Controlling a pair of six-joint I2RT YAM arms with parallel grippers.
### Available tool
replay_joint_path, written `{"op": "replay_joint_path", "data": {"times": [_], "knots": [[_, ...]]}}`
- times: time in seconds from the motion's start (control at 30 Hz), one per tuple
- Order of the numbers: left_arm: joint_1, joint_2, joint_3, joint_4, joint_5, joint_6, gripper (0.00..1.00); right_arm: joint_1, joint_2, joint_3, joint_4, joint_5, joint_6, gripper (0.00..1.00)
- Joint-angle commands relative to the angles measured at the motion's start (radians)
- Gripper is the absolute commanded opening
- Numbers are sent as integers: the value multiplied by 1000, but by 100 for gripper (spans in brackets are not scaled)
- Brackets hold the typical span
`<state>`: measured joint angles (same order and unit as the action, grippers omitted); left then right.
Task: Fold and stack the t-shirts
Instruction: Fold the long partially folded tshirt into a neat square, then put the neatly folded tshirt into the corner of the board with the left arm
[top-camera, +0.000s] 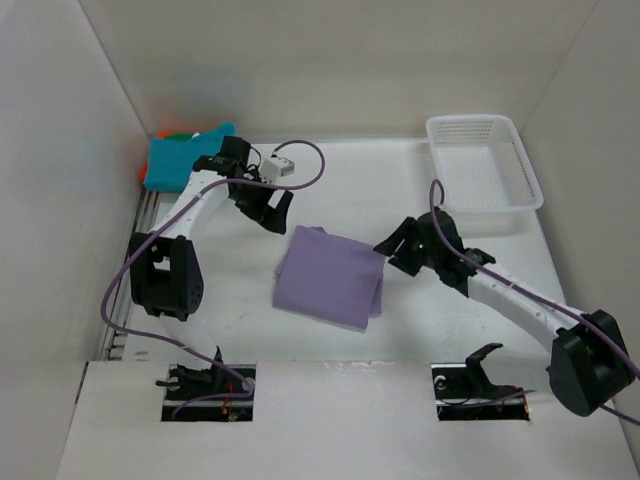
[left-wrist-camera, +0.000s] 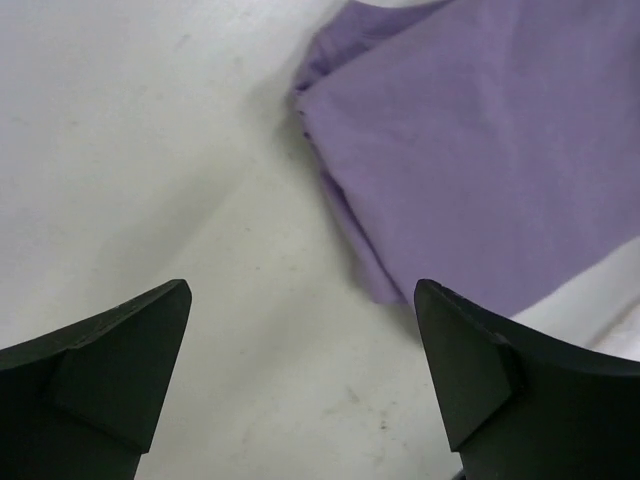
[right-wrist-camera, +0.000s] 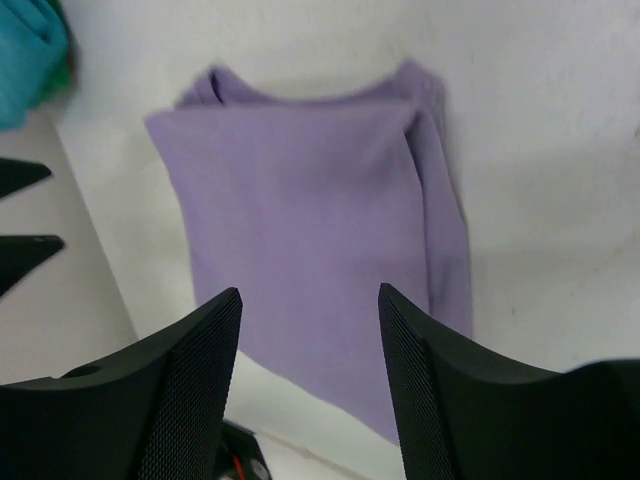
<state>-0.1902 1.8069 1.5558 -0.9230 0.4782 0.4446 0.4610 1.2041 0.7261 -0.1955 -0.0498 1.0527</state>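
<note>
- Lavender t-shirt (top-camera: 330, 278) lies folded into a rough rectangle near the middle of the white table (top-camera: 240, 320), flat, with layered edges showing along its right side.
- Left gripper (top-camera: 270, 210) hangs just off the shirt's far-left corner, its jaws spread wide and empty; in the left wrist view its fingers (left-wrist-camera: 130, 360) frame bare tabletop, with the shirt's corner beyond them.
- Right gripper (top-camera: 395, 250) sits just beside the shirt's right edge, jaws parted with nothing between them; its wrist view looks over the folded cloth.
- Teal t-shirt (top-camera: 185, 160) rests in the far left corner, on top of an orange t-shirt (top-camera: 148, 177) whose edge peeks out.
- A sliver of dark green cloth (right-wrist-camera: 66, 75) shows at the teal shirt's edge.
- White mesh basket (top-camera: 470, 122) stands at the far right, well apart from the shirts.
</note>
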Motion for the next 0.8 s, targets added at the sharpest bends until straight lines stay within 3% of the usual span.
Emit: {"op": "replay_joint_path", "data": {"times": [0.0, 0.33, 0.7, 0.77], "knots": [[14, -23, -92, 10, 103, -46, 100, 84, -14, -59, -48, 79, 29, 62], [45, 16, -267, 122, 137, -113, 100, 224, 210, -47, -4, 142, 121, 65], [10, 16, -418, 295, 135, -191, 100, 327, 403, 21, 16, 142, 196, 45], [-4, 25, -430, 305, 135, -201, 94, 331, 411, 30, 16, 142, 199, 45]]}}
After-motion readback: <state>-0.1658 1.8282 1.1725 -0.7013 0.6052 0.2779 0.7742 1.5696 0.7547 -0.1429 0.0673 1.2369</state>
